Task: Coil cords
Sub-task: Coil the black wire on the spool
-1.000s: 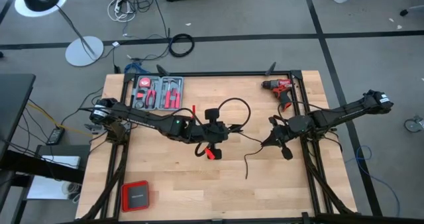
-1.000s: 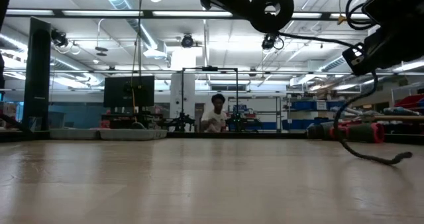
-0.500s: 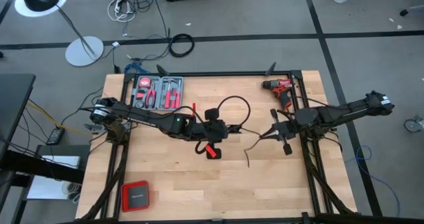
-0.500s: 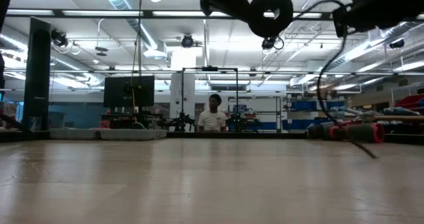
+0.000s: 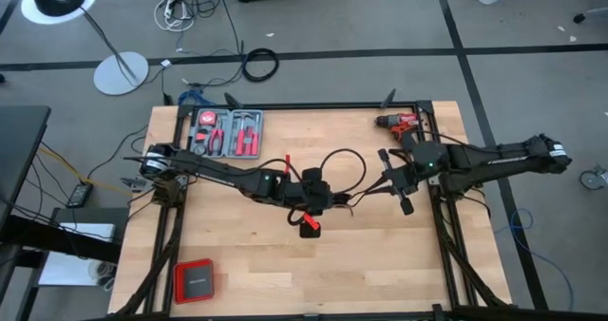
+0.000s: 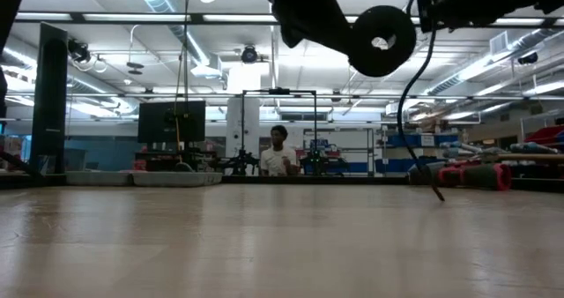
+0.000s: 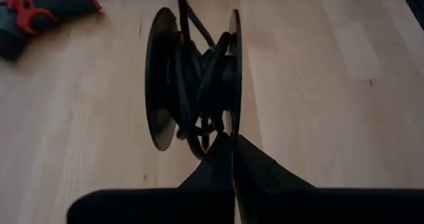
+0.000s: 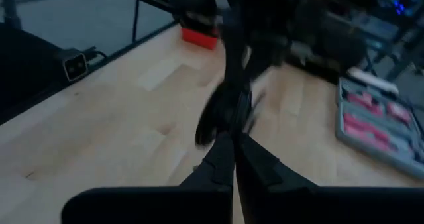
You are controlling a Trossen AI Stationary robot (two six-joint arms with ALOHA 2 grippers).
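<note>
The thin black cord arcs between my two grippers above the table's middle. Part of it is wound on the hub of a black two-flanged spool, which also shows high up in the low view as the spool. My left gripper is shut at the spool's edge; from above it shows as the left gripper. My right gripper is shut on the cord a little to the right. The cord's free tail hangs down below it. My left gripper has its shut fingers at the rim of one spool flange, where cord turns cross; the fingertips hide the exact spot. It slants down from the table's left. The spool is lifted clear of the table, with its flanges on edge. My right gripper pinches the cord between its two fingertips, coming nearly level from the table's right. From the fingers the cord runs off toward the spool. Its tail end hangs low; whether it touches the table, I cannot tell.
A red drill lies at the far right, close behind my right gripper. An open tool case sits at the far left and a red box at the near left. Bare wood lies along the near side.
My right gripper has risen, rolled and drawn toward the table's far edge, pulling the cord's tail up off the wood so that it hangs. My left gripper has sunk a little and tipped, carrying the spool lower.
</note>
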